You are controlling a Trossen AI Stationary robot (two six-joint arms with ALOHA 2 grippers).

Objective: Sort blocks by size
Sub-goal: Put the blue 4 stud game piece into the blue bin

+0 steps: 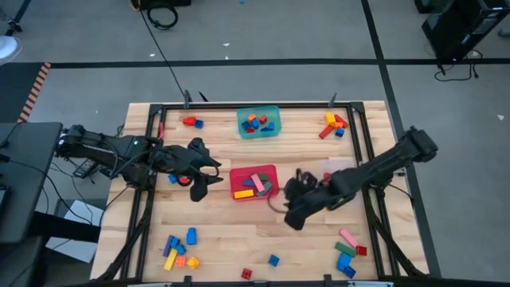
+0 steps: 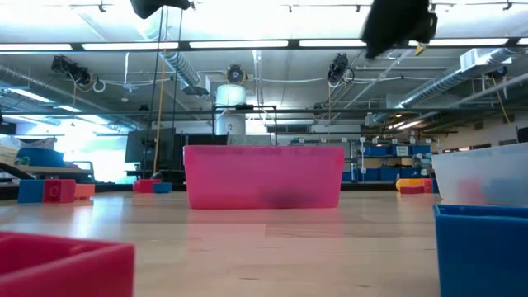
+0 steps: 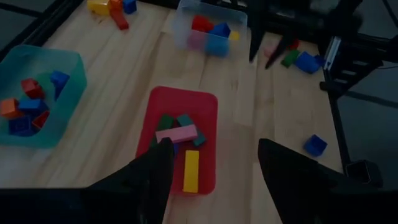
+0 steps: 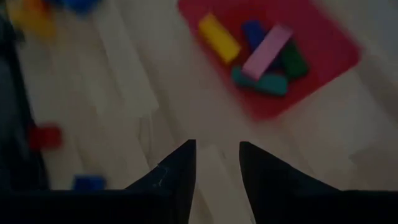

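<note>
- My right gripper (image 4: 216, 163) hangs just beside the red tub (image 1: 253, 182), jaws a narrow gap, nothing between them.
- My left gripper (image 3: 214, 163) waits on that tub's other side — jaws wide, empty.
- Blocks (image 1: 253, 185) lie in the tub; others sit in the teal tub (image 1: 259, 122) and scattered on the table (image 1: 231, 231).

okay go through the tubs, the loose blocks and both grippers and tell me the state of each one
Red tub: upright, holds long bars, pink one on top.
Teal tub: upright, holds small blocks.
Clear tub: upright, holds a few blocks.
Loose blocks: scattered in clusters near the table's corners.
Left gripper: open, empty, over the red tub's edge.
Right gripper: fingers apart, empty, above bare wood beside the red tub.
</note>
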